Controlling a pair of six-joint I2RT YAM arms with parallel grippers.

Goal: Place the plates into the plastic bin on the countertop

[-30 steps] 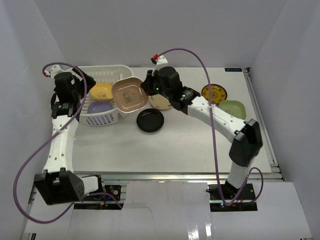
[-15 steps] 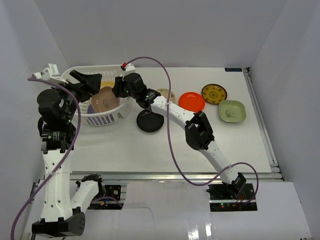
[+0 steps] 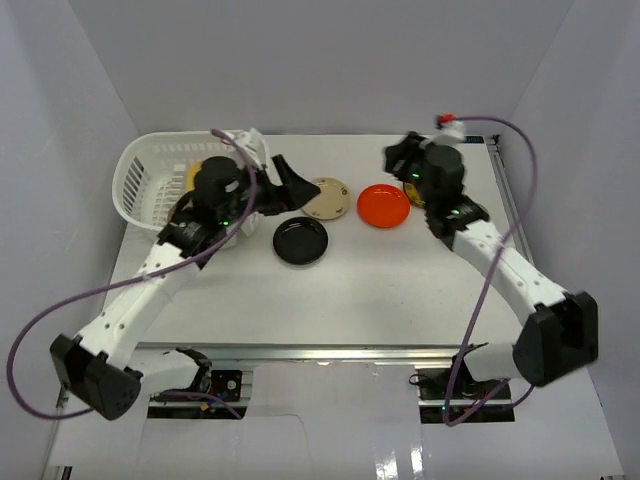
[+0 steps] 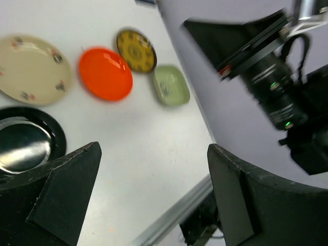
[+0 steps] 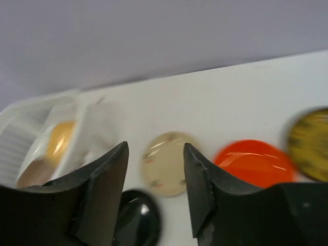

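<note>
Hovering empty with fingers spread, the left gripper (image 4: 154, 154) is beside the bin (image 3: 135, 172), the right gripper (image 5: 155, 148) near the counter's (image 3: 400, 285) far edge. Next, probably, one lowers onto the black plate's rim.

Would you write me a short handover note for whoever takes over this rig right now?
Left gripper: open, empty, by the plastic bin's right end.
Right gripper: open, empty, over the far right of the countertop.
Done: a yellow plate and at least one more lie in the bin.
To do: five on the countertop: black plate, cream plate, orange-red plate, yellow patterned plate, light green plate.
</note>
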